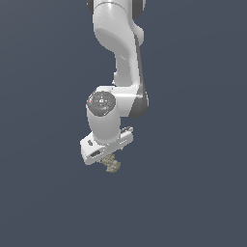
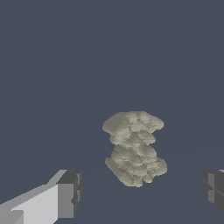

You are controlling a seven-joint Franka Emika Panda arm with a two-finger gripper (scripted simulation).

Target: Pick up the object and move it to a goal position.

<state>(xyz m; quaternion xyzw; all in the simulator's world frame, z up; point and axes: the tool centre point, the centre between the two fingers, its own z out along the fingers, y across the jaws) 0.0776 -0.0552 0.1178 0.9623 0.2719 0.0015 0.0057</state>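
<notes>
The end effector (image 1: 112, 161) is seen spread wide, its fingers (image 2: 70, 192) clear of the object (image 2: 134, 148) (a lumpy tan-grey chunk), which is framed between them, untouched, just beneath the white hand.

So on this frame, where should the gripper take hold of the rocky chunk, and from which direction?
Probably across the narrower waist of the object, coming straight down from above. In the wrist view it lies between the open fingers of the gripper, with clear gaps either side, so closing there should catch its lumpy flanks.
</notes>
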